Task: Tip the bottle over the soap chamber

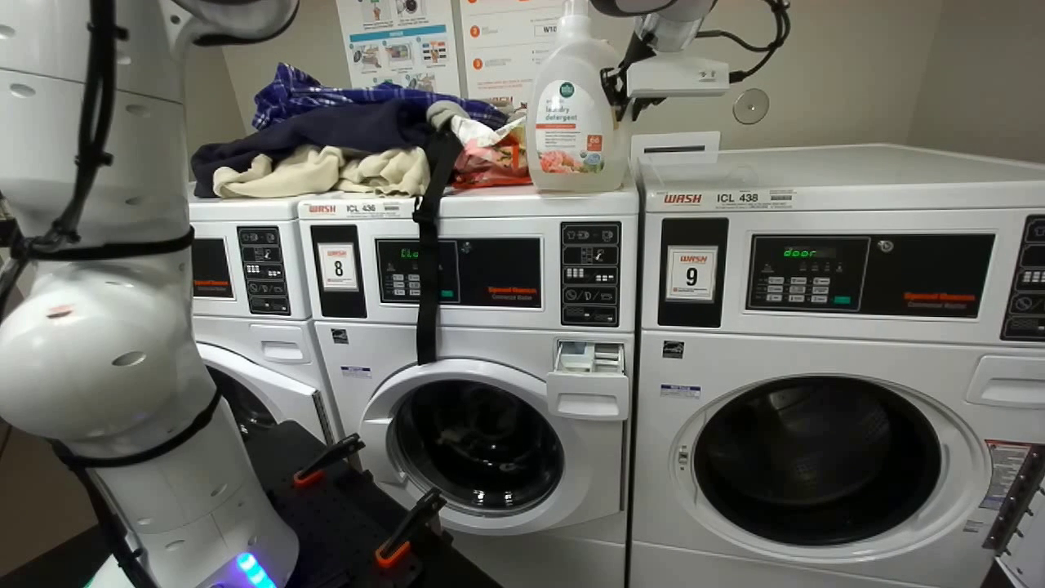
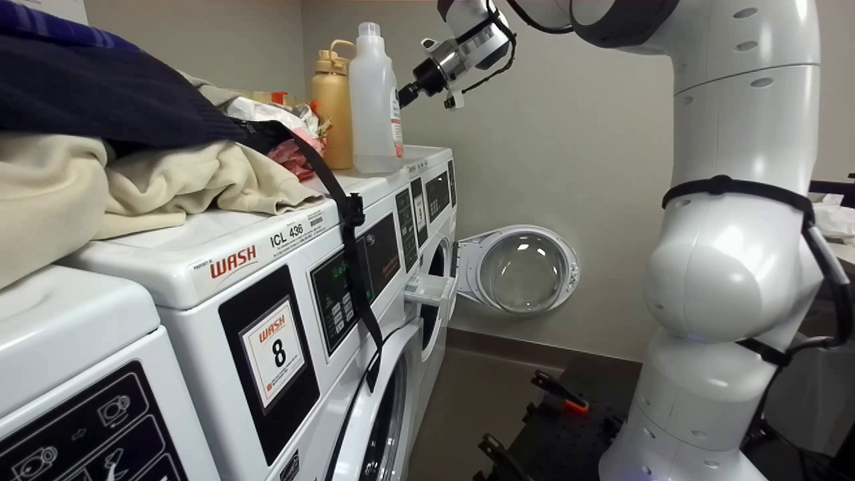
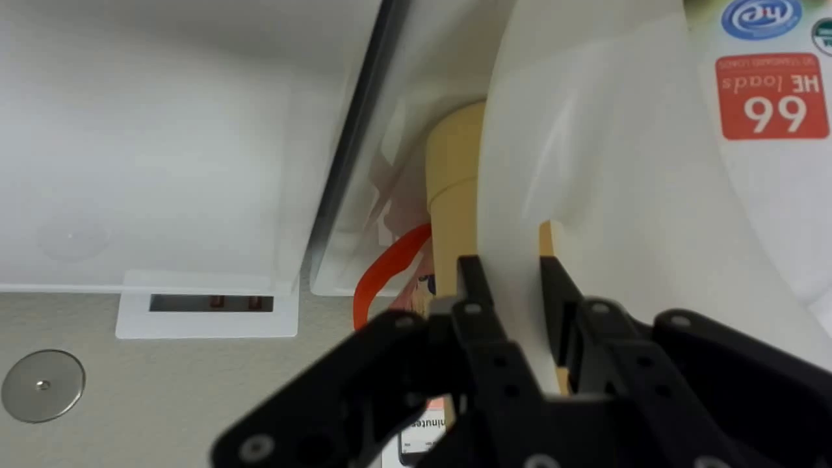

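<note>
The bottle (image 1: 563, 143), a whitish translucent detergent jug with a label, appears to stand upright on top of washer 8, near the front right edge. It also shows in an exterior view (image 2: 374, 107) and, close up, in the wrist view (image 3: 604, 162). My gripper (image 1: 618, 94) is at the bottle's handle side; in an exterior view (image 2: 405, 95) its tip is partly behind the bottle. In the wrist view my gripper (image 3: 510, 270) has a finger pressed against each side of the handle. The soap chamber (image 1: 589, 363) is a pulled-out drawer below, also in an exterior view (image 2: 431, 290).
A pile of clothes (image 1: 318, 135) and a red bag (image 1: 494, 163) lie left of the bottle. A tan flask (image 2: 332, 107) stands close behind it. A black strap (image 1: 428, 278) hangs down washer 8. Washer 9 (image 1: 849, 184) stands to its right, with an open door (image 2: 521, 270).
</note>
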Controlling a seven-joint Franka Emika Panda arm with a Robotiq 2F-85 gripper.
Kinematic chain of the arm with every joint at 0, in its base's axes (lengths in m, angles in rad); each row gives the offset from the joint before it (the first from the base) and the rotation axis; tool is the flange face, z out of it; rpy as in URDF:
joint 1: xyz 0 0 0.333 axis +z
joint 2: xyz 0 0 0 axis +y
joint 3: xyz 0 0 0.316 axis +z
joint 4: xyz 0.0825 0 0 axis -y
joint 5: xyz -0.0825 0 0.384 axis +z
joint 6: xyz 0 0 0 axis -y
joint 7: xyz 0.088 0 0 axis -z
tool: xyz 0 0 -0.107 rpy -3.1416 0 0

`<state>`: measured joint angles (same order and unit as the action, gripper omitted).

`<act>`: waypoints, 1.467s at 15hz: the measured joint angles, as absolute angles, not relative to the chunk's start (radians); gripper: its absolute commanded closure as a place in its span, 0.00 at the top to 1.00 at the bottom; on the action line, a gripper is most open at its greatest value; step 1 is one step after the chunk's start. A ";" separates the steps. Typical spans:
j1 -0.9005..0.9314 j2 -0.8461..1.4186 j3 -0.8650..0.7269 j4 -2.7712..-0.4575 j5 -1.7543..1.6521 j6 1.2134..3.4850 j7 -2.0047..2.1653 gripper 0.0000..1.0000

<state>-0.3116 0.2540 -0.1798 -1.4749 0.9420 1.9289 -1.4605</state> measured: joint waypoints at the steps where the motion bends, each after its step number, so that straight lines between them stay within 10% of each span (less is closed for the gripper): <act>1: -0.318 0.245 -0.186 -1.475 0.924 1.918 -1.448 0.06; 13: -0.376 0.075 -0.304 -1.543 0.699 1.883 -1.386 0.06; 22: -0.313 0.064 -0.282 -1.827 0.377 2.258 -1.273 0.06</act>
